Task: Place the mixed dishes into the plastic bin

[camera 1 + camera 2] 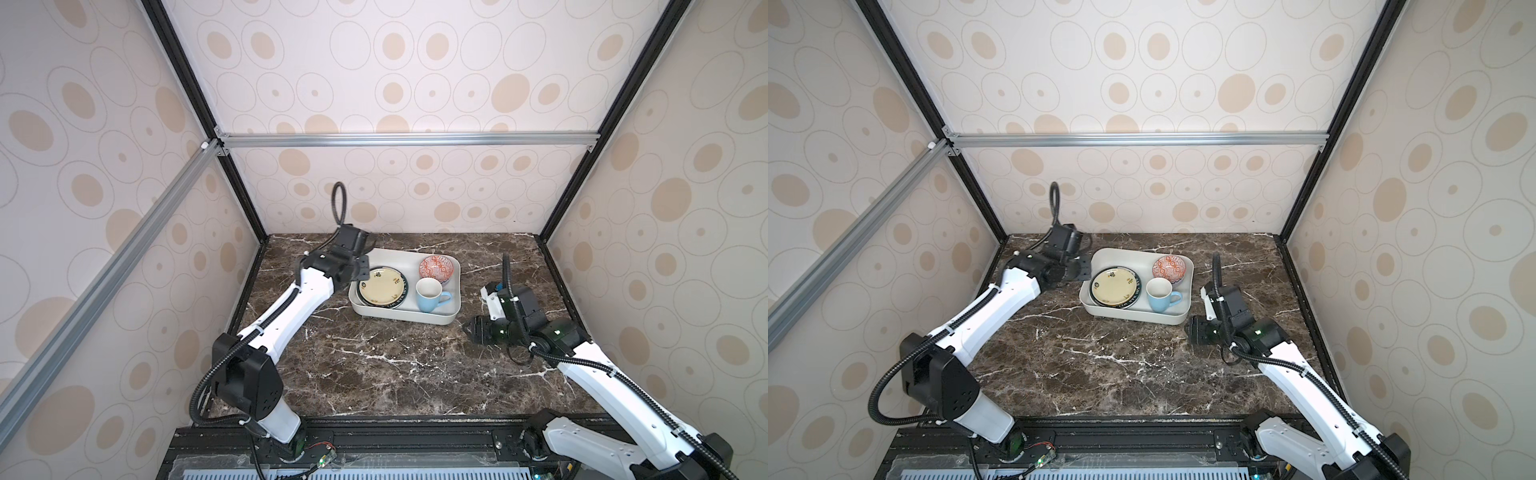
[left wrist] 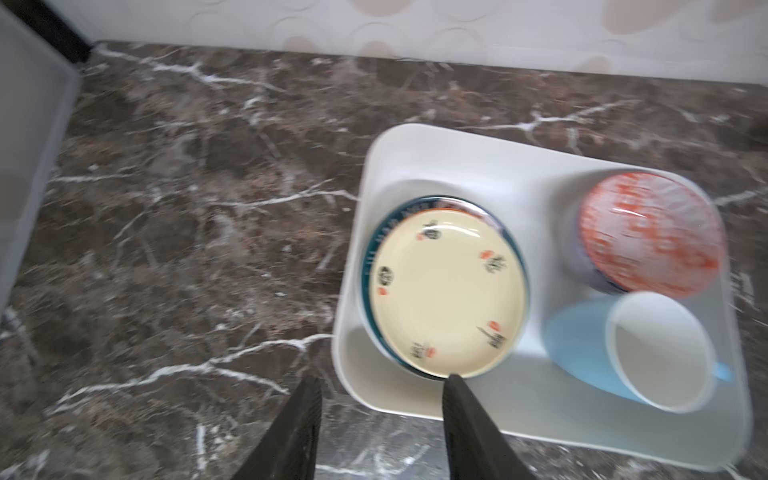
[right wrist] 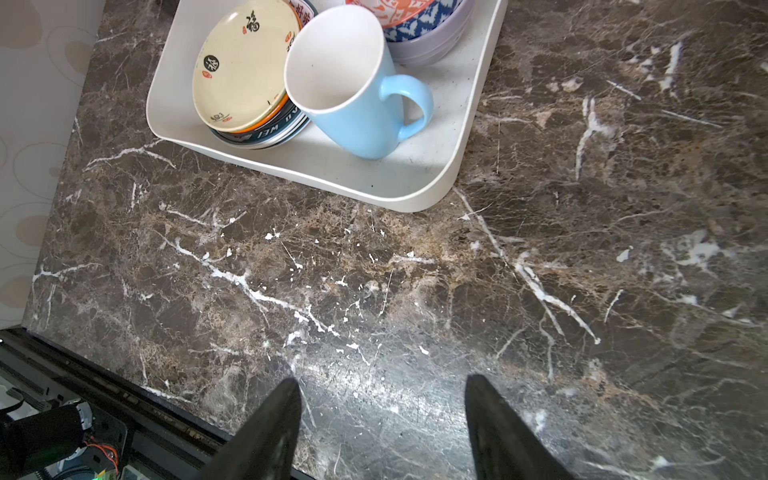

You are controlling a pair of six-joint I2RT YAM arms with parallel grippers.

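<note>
The off-white plastic bin (image 1: 409, 319) (image 1: 1133, 318) (image 2: 419, 139) (image 3: 374, 195) stands at the back middle of the marble table. Inside it a cream plate (image 1: 382, 286) (image 1: 1114, 287) (image 2: 446, 291) (image 3: 245, 62) tops a stack of plates. A light-blue mug (image 1: 430, 296) (image 1: 1160, 296) (image 2: 660, 353) (image 3: 345, 83) stands beside the stack. A red-patterned bowl (image 1: 435, 268) (image 1: 1169, 268) (image 2: 648, 232) rests in a lilac bowl (image 3: 436, 45). My left gripper (image 2: 382, 380) is open and empty at the bin's left corner, one finger over the stack's edge. My right gripper (image 1: 473, 328) (image 1: 1194, 328) (image 3: 382, 380) is open and empty over bare table, right of the bin.
The dark marble table (image 1: 374, 365) (image 1: 1100, 365) is boxed in by patterned walls at the back and both sides, with black frame posts at the back corners. A black rail (image 1: 395, 436) runs along the front edge. The left wrist view is blurred.
</note>
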